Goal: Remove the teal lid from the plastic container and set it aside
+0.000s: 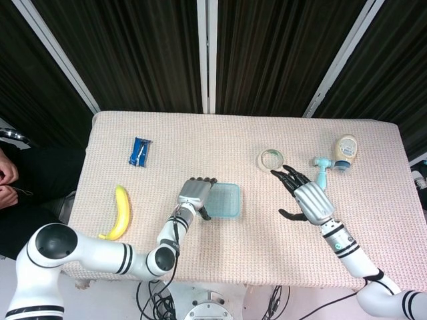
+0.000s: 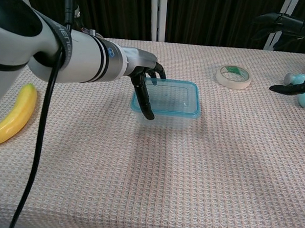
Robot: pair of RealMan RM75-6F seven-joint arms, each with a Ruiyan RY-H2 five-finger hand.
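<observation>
The clear plastic container with its teal lid stands mid-table, also seen in the head view as the container. My left hand grips its left end, fingers curled over the far rim and thumb down its near-left corner. In the head view the left hand covers that edge. My right hand hovers to the right of the container, apart from it, fingers spread and holding nothing. In the chest view the right hand is cut off by the frame edge.
A tape roll lies behind the right hand. A teal-handled tool and a squeeze bottle sit at the far right. A banana and a blue packet lie on the left side.
</observation>
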